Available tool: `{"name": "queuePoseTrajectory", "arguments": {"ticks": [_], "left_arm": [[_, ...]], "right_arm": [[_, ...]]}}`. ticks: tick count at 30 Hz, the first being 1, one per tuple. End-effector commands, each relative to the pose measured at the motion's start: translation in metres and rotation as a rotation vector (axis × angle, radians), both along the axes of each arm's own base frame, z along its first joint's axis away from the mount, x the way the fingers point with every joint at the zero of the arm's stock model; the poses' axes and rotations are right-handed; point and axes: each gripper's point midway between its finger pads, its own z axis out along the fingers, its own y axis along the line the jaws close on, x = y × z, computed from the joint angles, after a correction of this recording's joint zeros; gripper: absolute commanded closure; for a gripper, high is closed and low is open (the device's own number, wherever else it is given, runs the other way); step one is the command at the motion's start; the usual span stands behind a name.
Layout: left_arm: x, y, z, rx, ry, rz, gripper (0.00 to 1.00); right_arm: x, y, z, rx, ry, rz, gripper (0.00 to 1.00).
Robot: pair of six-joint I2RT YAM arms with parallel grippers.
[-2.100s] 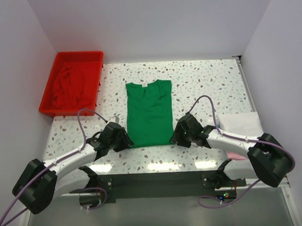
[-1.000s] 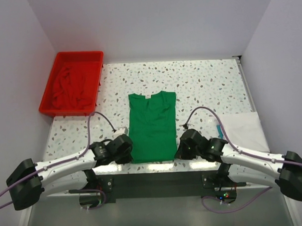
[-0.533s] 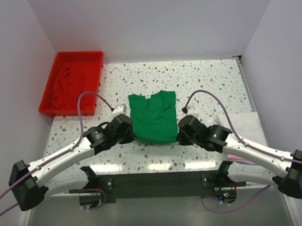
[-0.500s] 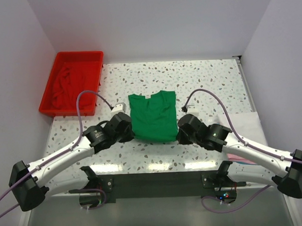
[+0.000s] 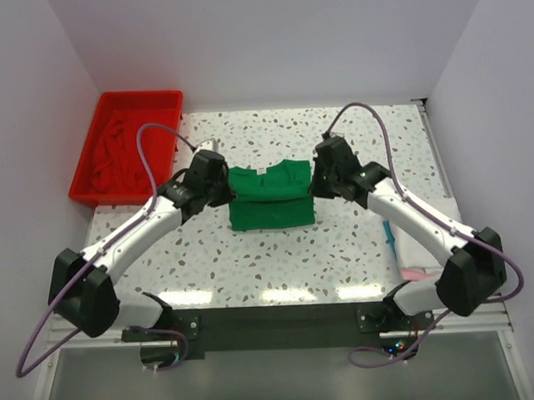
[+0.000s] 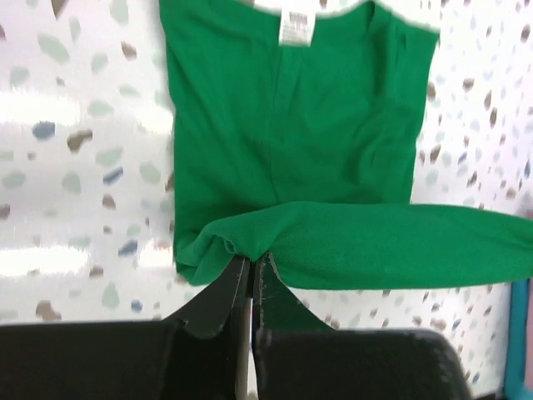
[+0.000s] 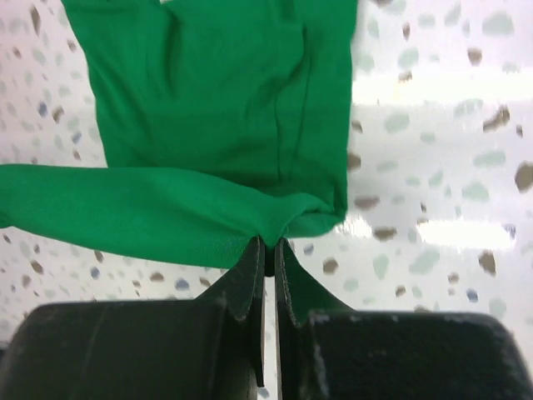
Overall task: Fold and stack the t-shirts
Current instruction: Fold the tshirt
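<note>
The bright green t-shirt (image 5: 269, 200) lies mid-table, its lower half lifted and carried back over its upper half. My left gripper (image 5: 224, 189) is shut on the hem's left corner (image 6: 241, 247). My right gripper (image 5: 318, 182) is shut on the hem's right corner (image 7: 275, 233). The white neck label (image 6: 298, 27) shows at the collar in the left wrist view. A dark red shirt (image 5: 119, 155) lies crumpled in the red tray (image 5: 169, 98). A white shirt (image 5: 445, 212) lies folded at the right edge, with pink cloth (image 5: 414, 271) and a teal strip (image 5: 390, 237) beside it.
The red tray stands at the back left corner. White walls close in the left, back and right sides. The terrazzo tabletop (image 5: 279, 261) shows bare in front of the green shirt.
Both grippers have moved away from the near edge toward the collar, carrying the green shirt's hem with them. The shirt has gone from flat and long to doubled over on itself.
</note>
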Motion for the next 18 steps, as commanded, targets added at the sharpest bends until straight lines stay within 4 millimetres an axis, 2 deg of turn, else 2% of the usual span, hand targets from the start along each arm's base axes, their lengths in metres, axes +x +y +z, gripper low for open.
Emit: {"name": "queuePoseTrajectory", "arguments": {"ticks": [1, 2, 3, 4, 5, 6, 7, 8, 9, 10, 11, 12, 13, 14, 16, 17, 18], "left_arm": [[0.060, -0.005, 0.036, -0.059, -0.134, 0.009, 1.00], [0.077, -0.008, 0.035, -0.056, -0.128, 0.018, 1.00], [0.090, -0.003, 0.033, -0.059, -0.129, 0.041, 1.00], [0.103, -0.007, 0.034, -0.081, -0.141, 0.032, 1.00], [0.120, -0.011, 0.024, -0.081, -0.121, 0.033, 1.00], [0.133, -0.006, 0.018, -0.082, -0.111, 0.053, 1.00], [0.144, -0.010, 0.015, -0.099, -0.118, 0.035, 1.00], [0.162, -0.016, 0.001, -0.098, -0.105, 0.021, 0.99], [0.177, -0.007, -0.005, -0.092, -0.106, 0.040, 0.96], [0.187, -0.008, -0.009, -0.107, -0.107, 0.027, 0.83], [0.202, -0.010, -0.018, -0.118, -0.109, 0.015, 0.74], [0.214, 0.001, -0.021, -0.124, -0.113, 0.031, 0.68], [0.218, 0.006, -0.025, -0.131, -0.096, 0.038, 0.55], [0.225, 0.008, -0.024, -0.140, -0.100, 0.041, 0.49], [0.229, 0.014, -0.015, -0.147, -0.124, 0.035, 0.36], [0.228, 0.017, -0.003, -0.144, -0.145, 0.039, 0.34], [0.226, 0.019, 0.001, -0.135, -0.153, 0.042, 0.34]], "right_arm": [[0.058, 0.015, 0.029, 0.058, -0.078, 0.030, 1.00], [0.070, 0.016, 0.026, 0.054, -0.068, 0.031, 1.00], [0.084, 0.011, 0.024, 0.058, -0.059, 0.016, 1.00], [0.104, 0.021, 0.018, 0.067, -0.040, 0.027, 1.00], [0.114, 0.021, 0.014, 0.062, -0.027, 0.025, 1.00], [0.127, 0.015, 0.011, 0.055, -0.024, 0.012, 1.00], [0.146, 0.018, 0.018, 0.066, -0.044, 0.006, 1.00], [0.156, 0.017, -0.007, 0.054, 0.012, -0.001, 1.00], [0.169, 0.008, -0.016, 0.055, 0.023, -0.027, 0.98], [0.183, 0.010, -0.011, 0.075, 0.005, -0.027, 0.93], [0.190, 0.009, -0.035, 0.072, 0.056, -0.033, 0.74], [0.199, 0.000, -0.039, 0.069, 0.064, -0.051, 0.61], [0.210, -0.002, -0.032, 0.072, 0.042, -0.055, 0.49], [0.214, -0.008, -0.047, 0.046, 0.072, -0.067, 0.35], [0.221, -0.021, -0.039, 0.038, 0.066, -0.090, 0.33], [0.220, -0.025, -0.039, 0.034, 0.068, -0.098, 0.32], [0.219, -0.027, -0.021, 0.043, 0.029, -0.106, 0.34]]}}
